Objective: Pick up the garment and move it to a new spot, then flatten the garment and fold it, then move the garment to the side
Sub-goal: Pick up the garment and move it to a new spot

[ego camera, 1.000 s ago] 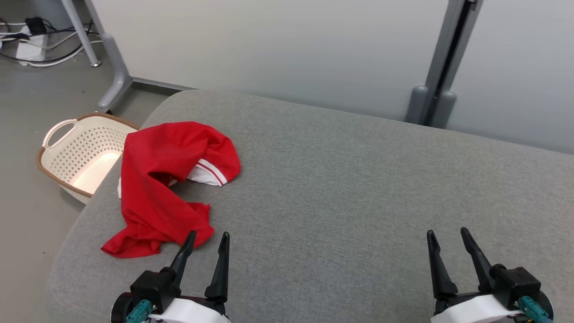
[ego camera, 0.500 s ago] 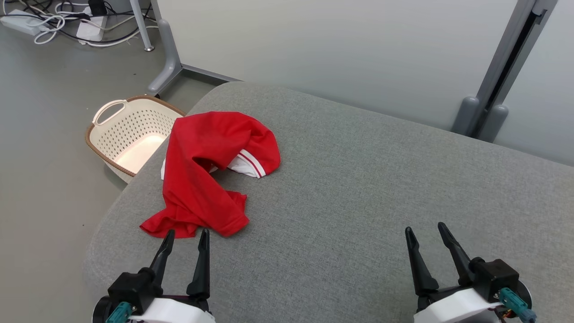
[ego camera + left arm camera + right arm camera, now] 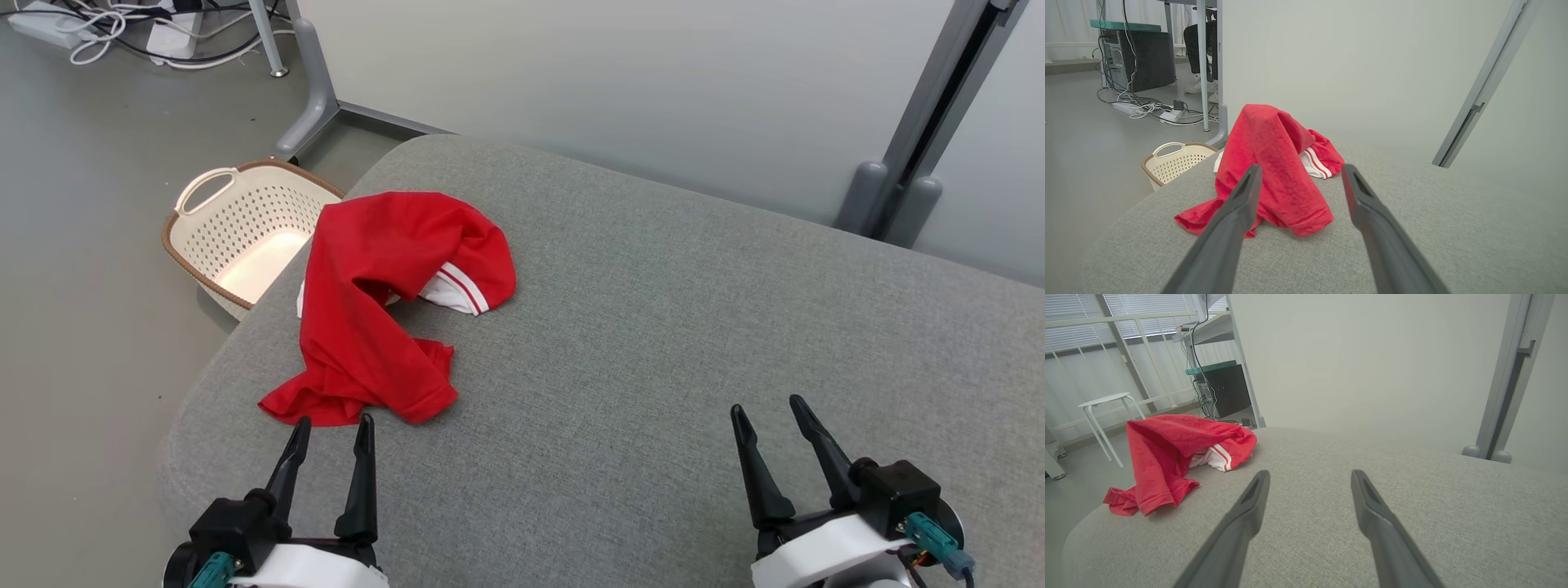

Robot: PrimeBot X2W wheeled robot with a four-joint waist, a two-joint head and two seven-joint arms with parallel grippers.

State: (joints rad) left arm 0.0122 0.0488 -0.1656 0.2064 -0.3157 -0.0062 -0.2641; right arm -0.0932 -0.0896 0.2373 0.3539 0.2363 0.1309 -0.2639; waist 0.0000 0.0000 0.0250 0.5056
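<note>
Red garment (image 3: 384, 278) crumpled, left pincer (image 3: 333, 421) spread just short, right pincer (image 3: 767, 406) spread

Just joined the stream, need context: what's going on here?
A two-armed robot faces a grey cushion with a crumpled red garment lying near its left edge. Nothing is held. The left claw is open, its tips just short of the garment's near hem. The right claw is open over bare cushion far to the right. A basket sits on the floor beside the cushion, next to the garment. The pickup has not yet begun.
</note>
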